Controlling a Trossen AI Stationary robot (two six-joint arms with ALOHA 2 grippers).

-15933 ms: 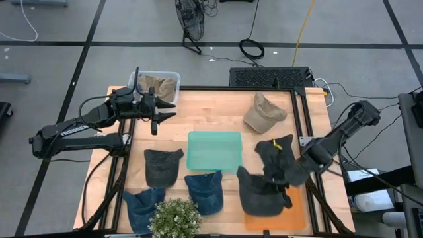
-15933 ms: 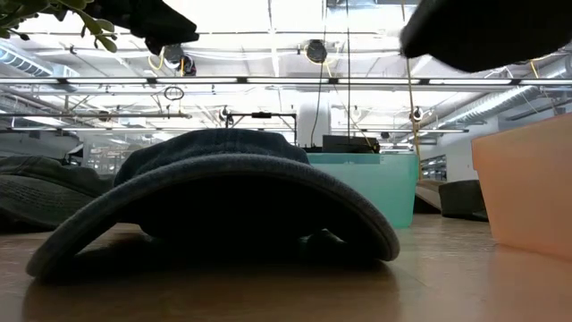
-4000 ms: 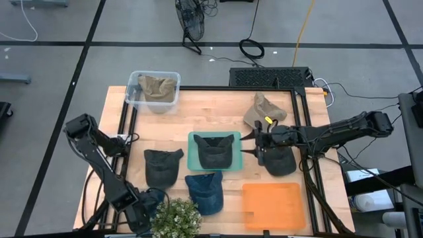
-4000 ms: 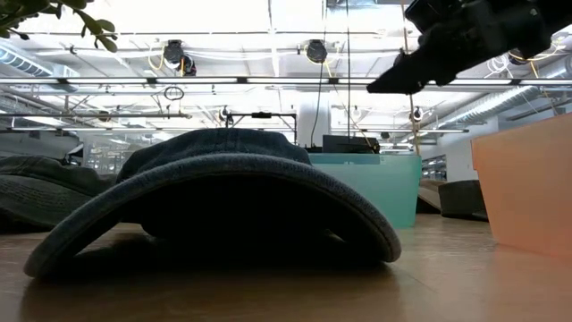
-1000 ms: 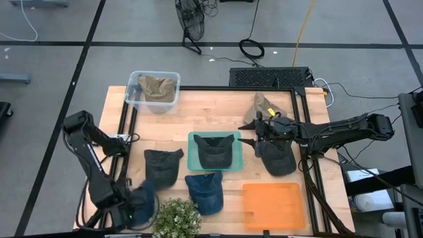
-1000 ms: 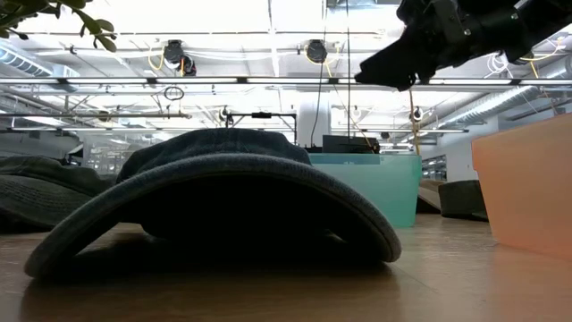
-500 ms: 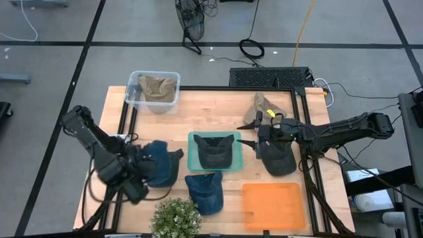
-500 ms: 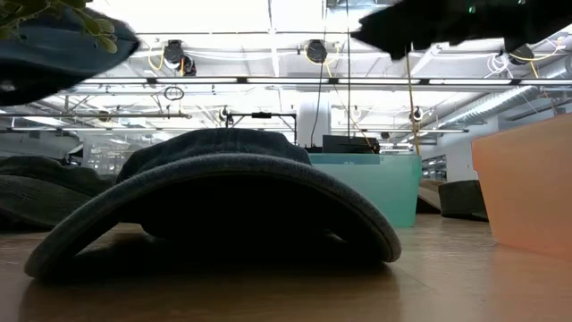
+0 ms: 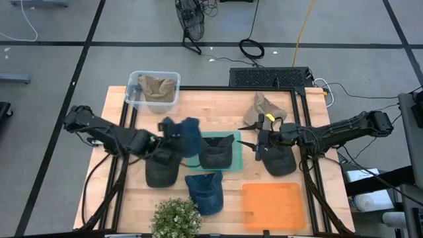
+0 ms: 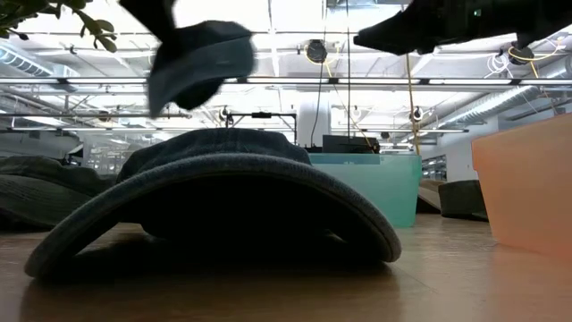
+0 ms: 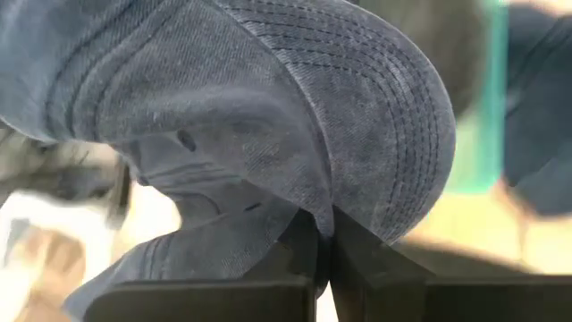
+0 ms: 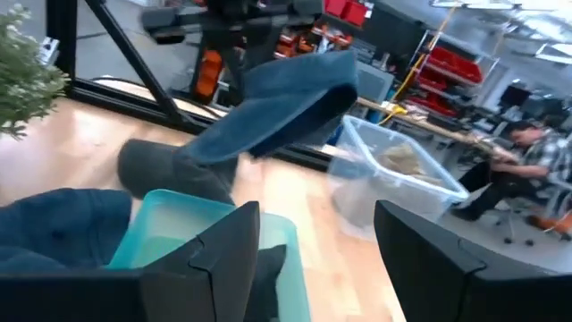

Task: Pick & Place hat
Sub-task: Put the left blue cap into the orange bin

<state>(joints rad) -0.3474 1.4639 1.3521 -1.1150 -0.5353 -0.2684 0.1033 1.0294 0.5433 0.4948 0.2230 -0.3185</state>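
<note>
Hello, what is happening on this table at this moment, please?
A two-armed robot is sorting hats. The left gripper is shut on a blue denim cap and holds it in the air above the wooden table, beside the teal bin, which already holds a dark cap. The right gripper hangs open at the bin's other side.

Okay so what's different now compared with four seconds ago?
The left gripper has lifted the blue hat from the table's front left corner and carried it up toward the teal tray, shut on it. The right gripper stays open over the dark hat; the other hats, the tan hat's clear bin and the orange tray haven't moved.
</note>
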